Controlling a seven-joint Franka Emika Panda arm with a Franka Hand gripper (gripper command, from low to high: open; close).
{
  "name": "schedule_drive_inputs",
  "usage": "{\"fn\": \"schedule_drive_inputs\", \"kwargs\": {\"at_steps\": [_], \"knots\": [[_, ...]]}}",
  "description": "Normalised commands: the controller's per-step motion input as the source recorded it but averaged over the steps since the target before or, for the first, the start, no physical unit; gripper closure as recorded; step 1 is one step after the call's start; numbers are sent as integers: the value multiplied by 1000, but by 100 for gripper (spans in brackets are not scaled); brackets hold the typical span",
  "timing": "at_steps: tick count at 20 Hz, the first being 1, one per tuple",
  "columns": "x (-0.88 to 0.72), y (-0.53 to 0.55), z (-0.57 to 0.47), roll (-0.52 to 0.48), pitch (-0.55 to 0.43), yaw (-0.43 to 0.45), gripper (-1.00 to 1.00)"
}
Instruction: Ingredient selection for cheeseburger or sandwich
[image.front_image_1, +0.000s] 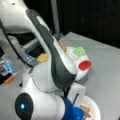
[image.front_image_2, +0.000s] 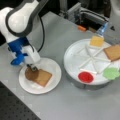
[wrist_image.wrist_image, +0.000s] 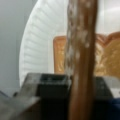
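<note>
Gripper (image.front_image_2: 32, 67) low over the small white round plate (image.front_image_2: 53, 65) at a front view's left, its black jaws closed on the dark brown round patty (wrist_image.wrist_image: 80, 62) — in the wrist view the patty stands on edge between them. Under it on that plate lies a flat tan-brown toast square (image.front_image_2: 43, 77); the patty's lower edge touches or nearly touches the toast. Farther off, at that view's right, sits the large white divided tray (image.front_image_2: 72, 53) with a glossy red disc (image.front_image_2: 85, 76), a frilly green lettuce piece (image.front_image_2: 111, 73), a second brown toast square (image.front_image_2: 113, 52) and a yellow cheese square (image.front_image_2: 96, 41) — each in its own wedge.
</note>
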Motion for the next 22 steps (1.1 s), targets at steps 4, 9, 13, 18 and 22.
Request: {"fn": "schedule_drive_inputs", "kwargs": {"at_steps": [4,9,13,18,22], "knots": [[44,-87,-61,18,-33,168,100],[-143,-40,-66,24,-31,226,100],[-270,-2,-96,-9,-27,204,100],[-188,70,-94,-48,-47,122,100],[-98,50,-62,-56,-80,110,100]]}}
